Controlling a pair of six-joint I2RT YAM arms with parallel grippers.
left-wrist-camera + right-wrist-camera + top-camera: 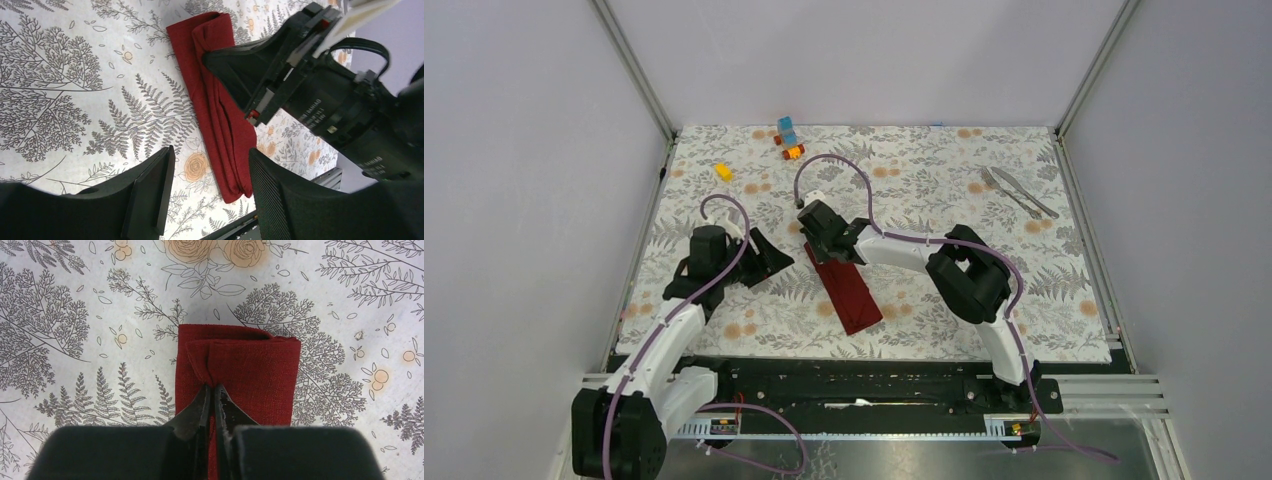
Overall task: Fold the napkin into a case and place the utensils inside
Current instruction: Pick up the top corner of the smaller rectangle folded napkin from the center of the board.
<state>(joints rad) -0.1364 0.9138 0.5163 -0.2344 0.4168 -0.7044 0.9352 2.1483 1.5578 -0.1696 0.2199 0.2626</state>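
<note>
Napkin lies folded into a narrow dark red strip on the floral tablecloth, near the middle of the table and a little toward the near edge, running diagonally: far end up-left, near end down-right. In the right wrist view the far end shows layered folds with a raised pleat along its left half. Right gripper is down on that far end; its fingertips are drawn almost together and pinch a small ridge of the cloth between them, which puckers upward at the tips. Right gripper therefore reads as closed on the napkin's top layer. Left gripper sits to the left of the strip, near it but apart from it in the overhead view. Its jaws stand well apart and nothing is between them. In the left wrist view the left gripper looks across at the napkin and at the black body of the right gripper over its far end. Fork and knife lie side by side at the far right of the table, well apart from the napkin and both arms. Yellow toy block and a small blue-and-orange block stack sit at the far left.
</note>
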